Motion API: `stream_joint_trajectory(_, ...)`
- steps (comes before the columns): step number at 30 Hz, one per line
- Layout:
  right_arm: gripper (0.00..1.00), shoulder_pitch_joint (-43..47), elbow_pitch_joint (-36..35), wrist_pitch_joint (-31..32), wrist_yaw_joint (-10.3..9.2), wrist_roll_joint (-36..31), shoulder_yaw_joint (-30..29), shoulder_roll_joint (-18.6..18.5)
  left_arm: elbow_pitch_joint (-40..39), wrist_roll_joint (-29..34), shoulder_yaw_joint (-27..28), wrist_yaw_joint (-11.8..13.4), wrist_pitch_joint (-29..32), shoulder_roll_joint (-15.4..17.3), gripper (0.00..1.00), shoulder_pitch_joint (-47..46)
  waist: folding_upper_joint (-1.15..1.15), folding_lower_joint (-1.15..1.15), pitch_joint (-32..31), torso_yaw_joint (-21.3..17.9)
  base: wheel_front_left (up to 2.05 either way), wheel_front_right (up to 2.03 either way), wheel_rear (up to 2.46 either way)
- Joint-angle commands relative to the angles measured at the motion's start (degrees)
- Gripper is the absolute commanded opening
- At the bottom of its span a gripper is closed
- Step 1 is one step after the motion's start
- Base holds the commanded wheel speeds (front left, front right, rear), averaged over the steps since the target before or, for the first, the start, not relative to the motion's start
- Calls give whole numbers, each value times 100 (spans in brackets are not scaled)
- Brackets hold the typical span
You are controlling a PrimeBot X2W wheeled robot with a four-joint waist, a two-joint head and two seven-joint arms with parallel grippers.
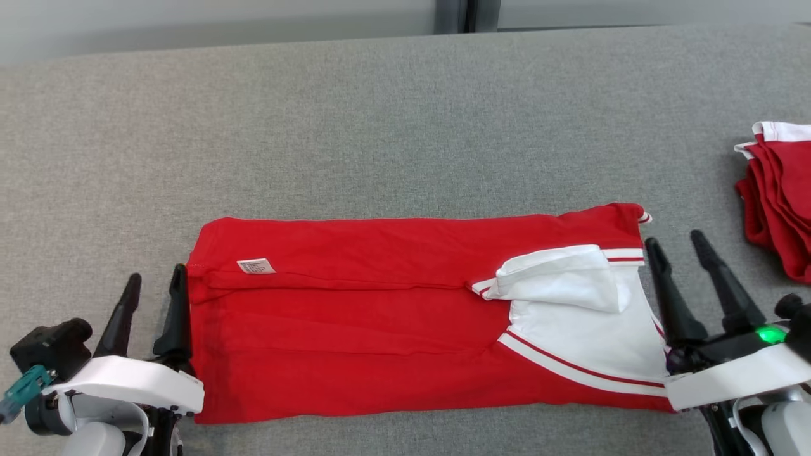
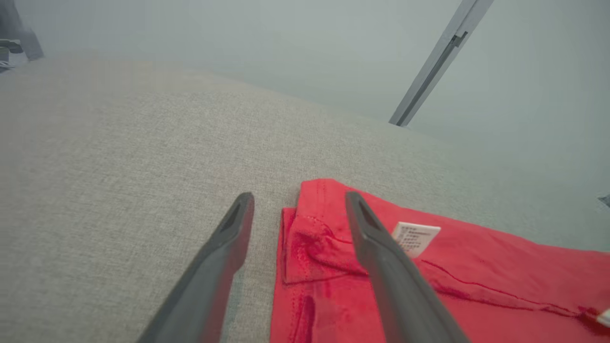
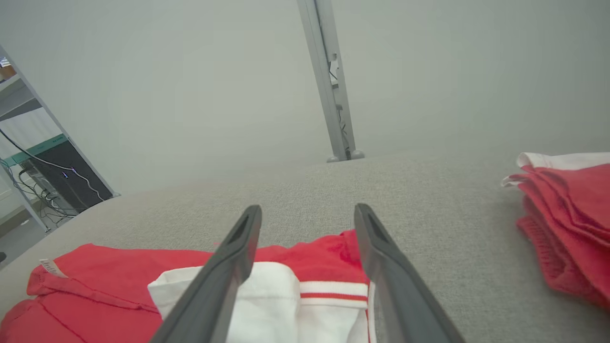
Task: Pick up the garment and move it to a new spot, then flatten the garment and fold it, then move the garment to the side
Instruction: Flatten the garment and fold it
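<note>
Garment [image 1: 380,316] lies folded; left gripper [image 1: 157,272] and right gripper [image 1: 673,237] gape empty at its ends. Uneven regrasp may skew folds.

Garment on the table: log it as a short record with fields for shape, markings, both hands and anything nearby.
garment: red garment, folded into a long band, lying flat on the grey table
markings: white collar at its right end; white tag near its left end
left hand: left hand open at the left end, holding nothing
right hand: right hand open at the collar end, holding nothing
nearby: stack of folded red garments at the far right, apart from it
</note>
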Motion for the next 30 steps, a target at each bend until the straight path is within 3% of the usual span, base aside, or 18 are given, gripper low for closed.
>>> stream_joint_trajectory(1,100,50,-50,-69,3,-184,-206,84,-137,127,110,101,-126,-48,100,68,0,0,-104,15,0,0,0)
stream_joint_trajectory(6,100,90,-183,-23,3,-621,-635,318,-713,583,562,298,-275,-312,100,156,0,0,-309,46,0,0,0)
stream_joint_trajectory(10,100,109,-268,109,2,-795,-829,395,-1221,1204,1091,232,-275,-574,100,229,0,0,-437,57,0,0,0)
stream_joint_trajectory(18,100,279,-180,401,3,-1209,-1109,483,-1379,2378,1230,97,-278,-502,100,607,0,0,-586,31,0,0,0)
stream_joint_trajectory(30,100,402,-115,523,3,-1375,-1248,661,-1154,2493,1051,69,-230,-444,100,796,0,0,-612,64,0,0,0)
